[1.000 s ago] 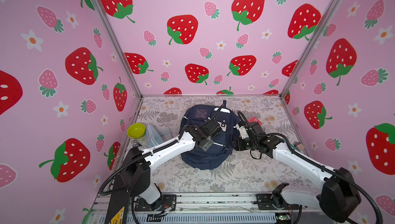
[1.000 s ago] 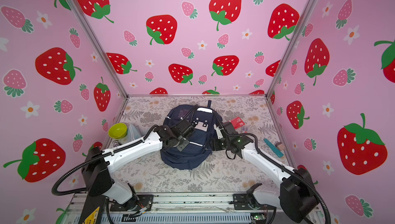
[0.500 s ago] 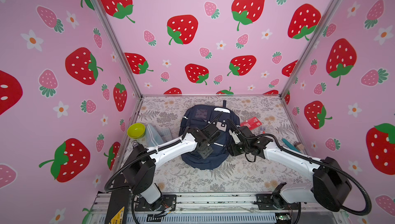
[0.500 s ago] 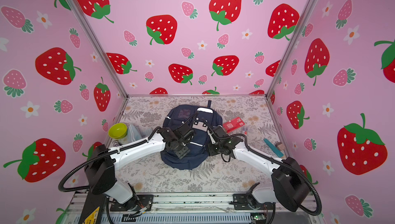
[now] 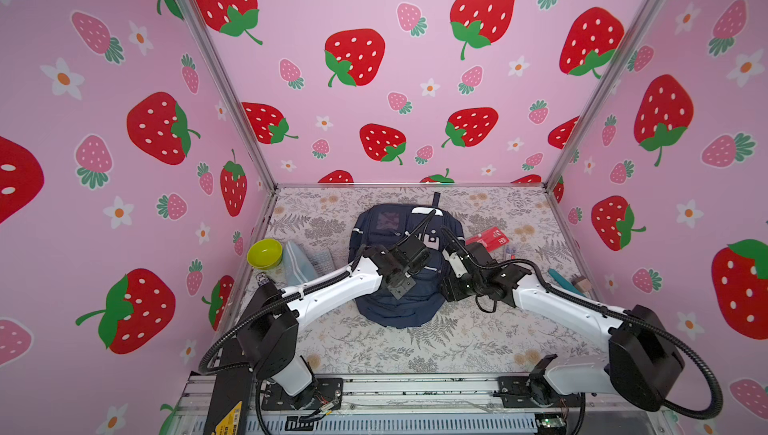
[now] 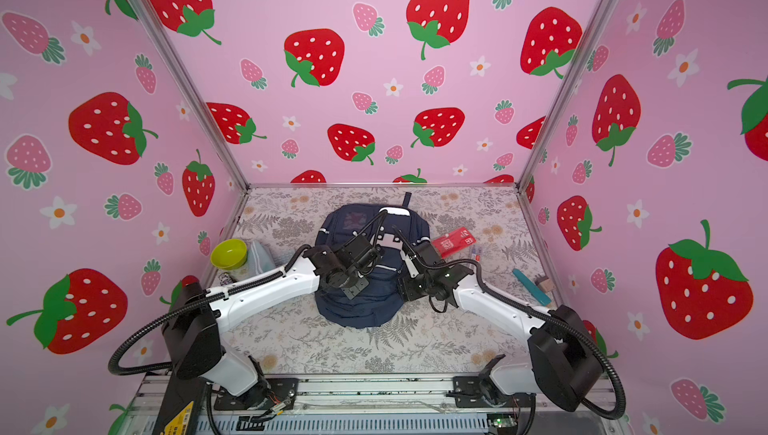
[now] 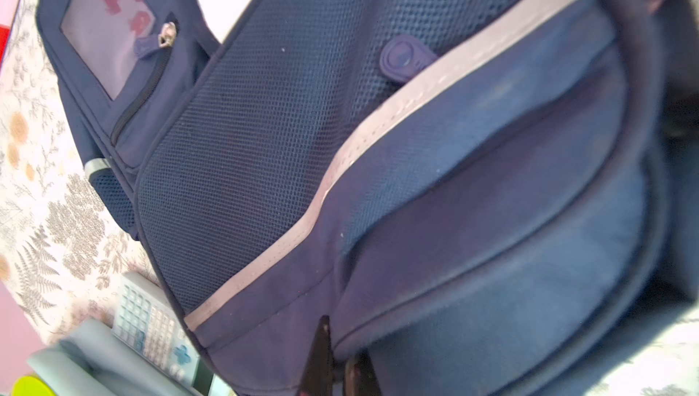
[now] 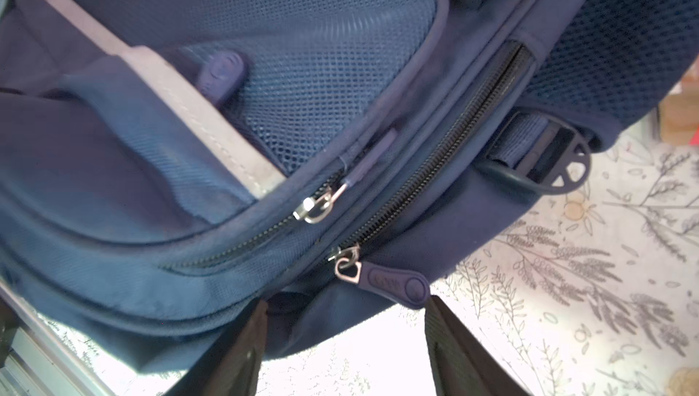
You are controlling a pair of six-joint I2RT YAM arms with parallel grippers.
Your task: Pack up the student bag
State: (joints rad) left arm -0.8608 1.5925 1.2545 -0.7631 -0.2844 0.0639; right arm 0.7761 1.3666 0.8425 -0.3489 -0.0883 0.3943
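Currently, your bag [image 5: 399, 308] lies flat at mid-bench [image 5: 457, 350], between both arms. The left tool [image 7: 338, 352] is pressed together at the front pocket [image 7: 491, 243] (likely steadying the fabric). The right tool [image 8: 346, 303] stands spread around the zip pull [image 8: 393, 284], probably ready to grasp it.

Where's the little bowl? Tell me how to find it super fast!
Find the big navy backpack lying in the middle of the flowery table. Look to its left in the top views, past the grey-blue pouch, right up against the pink strawberry wall. The bowl sits there: round, bright lime-yellow, the only glowing colour on that side.
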